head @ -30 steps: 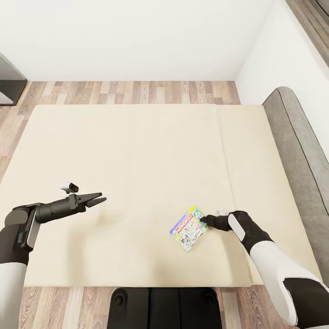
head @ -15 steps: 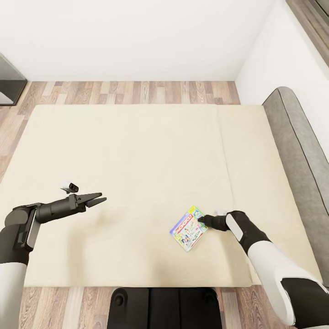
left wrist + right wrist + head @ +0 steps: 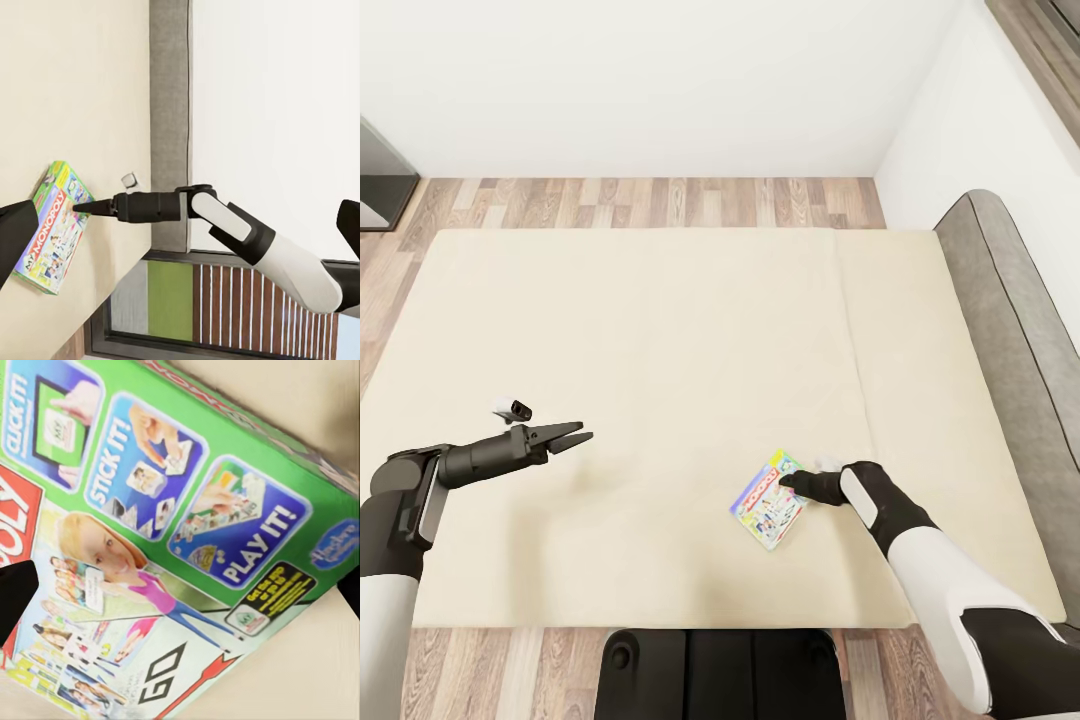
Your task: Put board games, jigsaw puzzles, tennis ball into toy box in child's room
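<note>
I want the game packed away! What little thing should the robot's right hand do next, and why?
Probably ease a little further down and close on the board game. The right gripper sits right at the box's edge on the bed; its fingers frame the box in the wrist view, but no firm grasp shows yet.

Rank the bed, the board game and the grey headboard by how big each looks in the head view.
1. The bed, which covers most of the picture.
2. The headboard, a long grey strip along the bed's right side.
3. The board game, a small flat box by the right end effector.
</note>
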